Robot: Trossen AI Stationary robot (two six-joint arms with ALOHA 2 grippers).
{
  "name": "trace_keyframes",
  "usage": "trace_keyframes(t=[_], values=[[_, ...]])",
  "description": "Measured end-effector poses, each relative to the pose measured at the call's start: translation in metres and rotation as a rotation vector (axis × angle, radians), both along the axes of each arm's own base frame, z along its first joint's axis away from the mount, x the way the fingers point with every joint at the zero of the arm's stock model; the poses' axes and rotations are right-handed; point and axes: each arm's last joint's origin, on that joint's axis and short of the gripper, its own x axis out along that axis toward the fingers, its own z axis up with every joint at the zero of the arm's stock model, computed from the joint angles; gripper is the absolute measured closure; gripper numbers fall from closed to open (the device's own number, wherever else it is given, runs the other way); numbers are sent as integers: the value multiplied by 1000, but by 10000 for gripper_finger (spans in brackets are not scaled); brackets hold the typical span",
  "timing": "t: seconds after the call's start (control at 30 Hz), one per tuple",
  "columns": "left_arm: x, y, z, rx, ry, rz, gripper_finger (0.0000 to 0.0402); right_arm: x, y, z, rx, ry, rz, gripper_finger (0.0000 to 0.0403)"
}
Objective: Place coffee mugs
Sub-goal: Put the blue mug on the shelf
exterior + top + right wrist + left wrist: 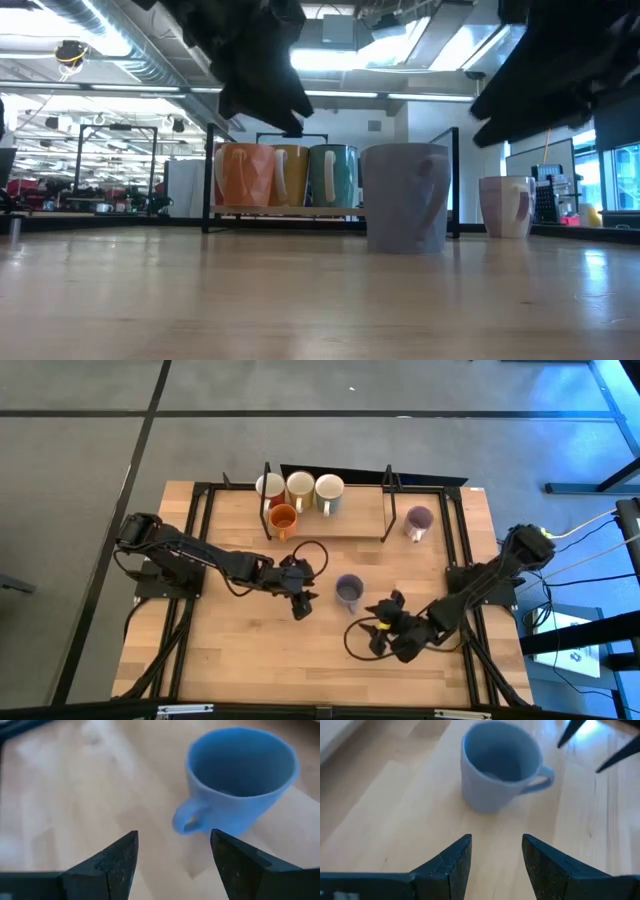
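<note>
One purple mug [348, 591] stood upright mid-table [240, 650], between both arms. Left pincer [301, 605] open, empty, just left of it. Right pincer [385, 622] open, empty, just right of it and nearer. Neither touched it. Second purple mug [418, 521] stood at far right beside the rack [330, 525]. Rack held three mugs [300, 488] in a row, and the orange mug [283, 520] in front of them.

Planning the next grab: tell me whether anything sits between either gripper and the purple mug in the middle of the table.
Nothing visible does. The purple mug stands upright and alone on bare wood. The left gripper, open, faces it across clear table, and so does the open right gripper from the other side. The other mugs are back at the rack.
</note>
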Motion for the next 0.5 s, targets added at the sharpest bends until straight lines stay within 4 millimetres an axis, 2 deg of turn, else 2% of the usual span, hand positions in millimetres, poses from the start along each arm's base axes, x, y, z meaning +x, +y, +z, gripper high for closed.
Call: trace_keyframes(t=[0.2, 0.5], values=[[-4, 0, -4, -27, 70, -35, 232, 14, 7, -29, -24, -87, -135, 166], [-8, 0, -7, -26, 115, -32, 232, 39, 4, -49, -51, -140, -298, 166]])
